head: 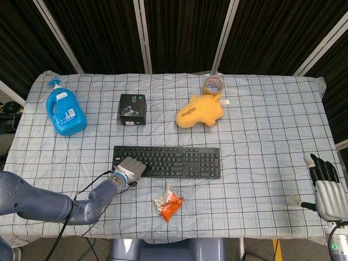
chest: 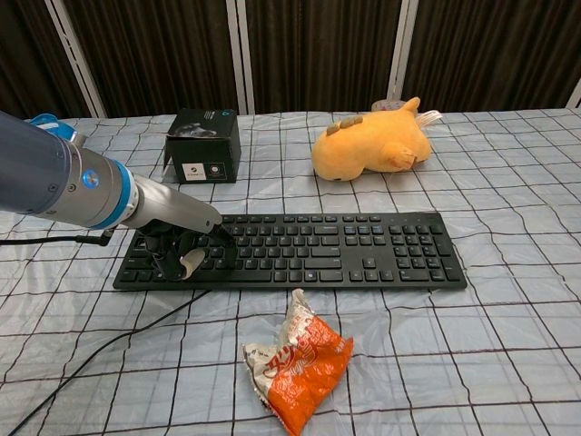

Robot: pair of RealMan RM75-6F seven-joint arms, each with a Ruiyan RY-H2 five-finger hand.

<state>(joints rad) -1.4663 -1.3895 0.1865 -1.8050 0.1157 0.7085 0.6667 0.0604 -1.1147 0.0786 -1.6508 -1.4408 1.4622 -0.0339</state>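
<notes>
A black keyboard (head: 174,161) (chest: 327,247) lies across the middle of the checked tablecloth. My left hand (head: 129,171) (chest: 186,252) rests on its left end, fingers curled down onto the keys and holding nothing. Just in front of the keyboard lies a crumpled orange and white snack bag (head: 168,203) (chest: 295,361), right of that hand and apart from it. My right hand (head: 328,190) hangs off the table's near right corner with its fingers apart and nothing in it. It shows in the head view only.
A yellow plush toy (head: 200,111) (chest: 370,143) and a roll of tape (head: 212,86) sit behind the keyboard. A small black box (head: 132,109) (chest: 203,134) stands at the back left. A blue detergent bottle (head: 65,111) lies at the far left. A cable trails from the keyboard's left end.
</notes>
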